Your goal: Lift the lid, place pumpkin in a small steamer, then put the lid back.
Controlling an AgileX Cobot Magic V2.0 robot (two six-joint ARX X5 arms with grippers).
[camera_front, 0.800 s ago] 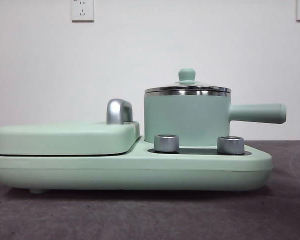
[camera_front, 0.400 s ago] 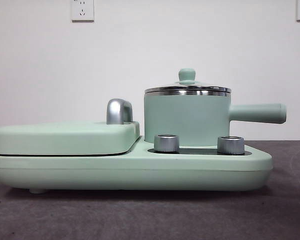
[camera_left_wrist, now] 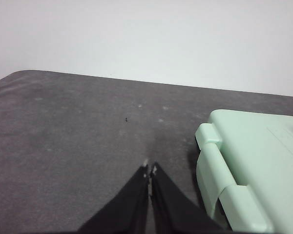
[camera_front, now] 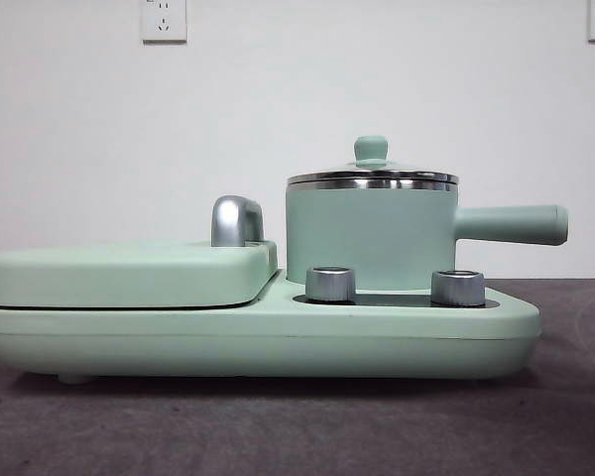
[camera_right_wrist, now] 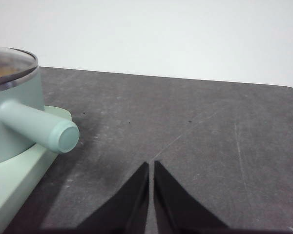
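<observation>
The small steamer (camera_front: 369,236), a mint-green pot with a long side handle (camera_front: 511,224), stands on the right half of the appliance base (camera_front: 258,342). The glass lid (camera_front: 372,175) with its mint-green knob sits closed on the pot. In the right wrist view the steamer (camera_right_wrist: 12,117) and lid (camera_right_wrist: 10,63) show off to one side, and my right gripper (camera_right_wrist: 151,165) is shut over bare table beyond the handle's end. My left gripper (camera_left_wrist: 150,168) is shut over the table beside the flat griddle cover (camera_left_wrist: 249,165). The pumpkin is out of view.
The flat mint-green griddle cover (camera_front: 129,273) with a steel handle (camera_front: 235,220) covers the base's left half. Two metal knobs (camera_front: 329,284) (camera_front: 457,288) stand in front of the pot. Dark grey tabletop (camera_front: 297,426) runs to a white wall.
</observation>
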